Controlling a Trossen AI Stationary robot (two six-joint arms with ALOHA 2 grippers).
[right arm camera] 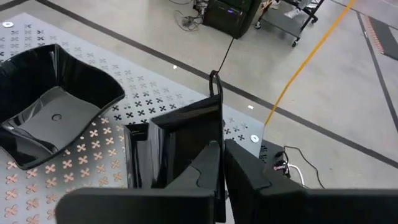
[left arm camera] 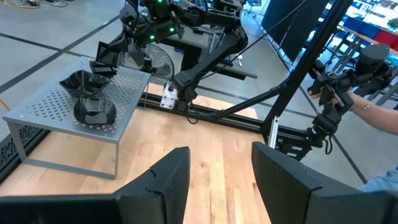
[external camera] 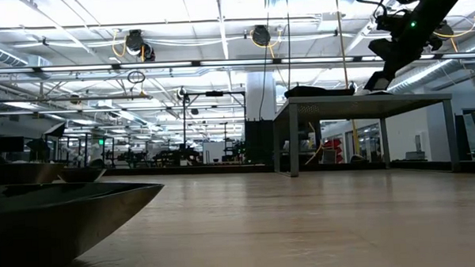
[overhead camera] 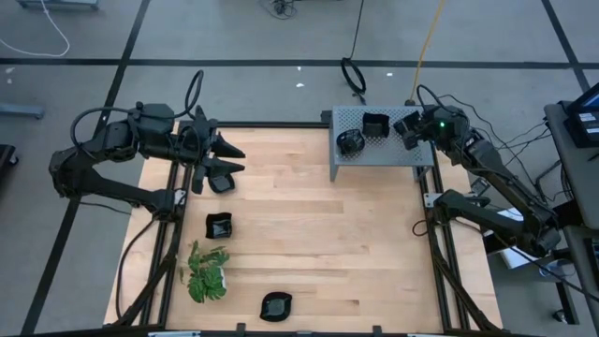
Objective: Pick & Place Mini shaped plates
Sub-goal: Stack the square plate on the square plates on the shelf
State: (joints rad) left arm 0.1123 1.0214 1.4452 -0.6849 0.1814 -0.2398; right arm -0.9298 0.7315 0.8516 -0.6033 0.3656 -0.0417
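Gripping a square black plate [right arm camera: 180,143] on edge, the right pincer [right arm camera: 221,162] hovers over the perforated box [right arm camera: 99,134].

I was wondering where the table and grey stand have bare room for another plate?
Most open: the wood between the grey stand and the plant. The left edge is crowded by the left gripper, two plates and the plant. The stand holds two plates; the right gripper grips a third there.

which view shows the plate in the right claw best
The right wrist view: the glossy black square plate stands on edge, pinched by the right claw. The high view shows it small; the left wrist view shows it far off.
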